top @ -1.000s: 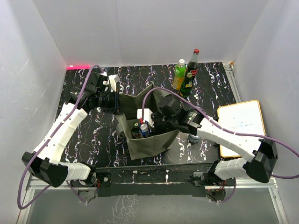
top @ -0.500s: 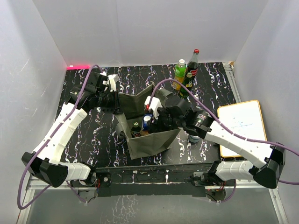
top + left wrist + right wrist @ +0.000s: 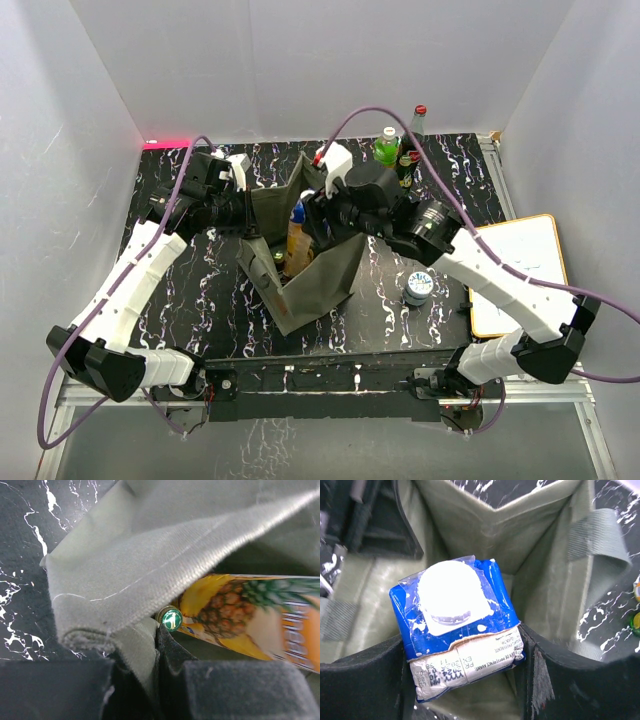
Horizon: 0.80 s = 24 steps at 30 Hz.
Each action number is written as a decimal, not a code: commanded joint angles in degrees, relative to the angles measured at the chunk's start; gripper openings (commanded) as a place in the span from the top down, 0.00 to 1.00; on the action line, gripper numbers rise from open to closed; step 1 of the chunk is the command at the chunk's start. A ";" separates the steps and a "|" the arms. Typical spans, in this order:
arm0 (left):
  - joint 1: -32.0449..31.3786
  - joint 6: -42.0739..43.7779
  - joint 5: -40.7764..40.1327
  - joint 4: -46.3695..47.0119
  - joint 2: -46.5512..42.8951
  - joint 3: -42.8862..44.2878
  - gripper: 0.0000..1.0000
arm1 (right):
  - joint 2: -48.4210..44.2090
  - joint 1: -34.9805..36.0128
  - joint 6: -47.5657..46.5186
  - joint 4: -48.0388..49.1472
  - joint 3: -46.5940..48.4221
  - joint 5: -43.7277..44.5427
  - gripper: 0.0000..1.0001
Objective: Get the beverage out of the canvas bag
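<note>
Right claw (image 3: pixel 465 675) clamping carton (image 3: pixel 455 615), black marbled table (image 3: pixel 215 300), white walls (image 3: pixel 300 60)

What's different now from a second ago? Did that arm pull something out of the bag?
Not yet. The right arm, its jaws shut on the juice carton, rose and swung toward the back, lifting the carton up inside the canvas bag. The bag has slumped into a narrower shape. The left arm kept its jaws clamped on the bag's rim, and the bottles at the back did not move.
</note>
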 commanded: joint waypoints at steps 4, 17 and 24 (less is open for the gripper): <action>0.25 0.80 -2.25 2.89 -1.01 1.14 0.99 | -3.86 -0.20 3.41 21.10 14.57 6.83 0.92; 0.23 0.38 -2.58 2.25 -0.60 1.28 0.99 | -3.66 -0.24 -9.86 22.69 30.21 18.72 0.92; 0.23 0.03 -3.08 1.44 -1.81 0.69 0.99 | -6.05 -0.20 -22.50 23.13 30.15 28.93 0.92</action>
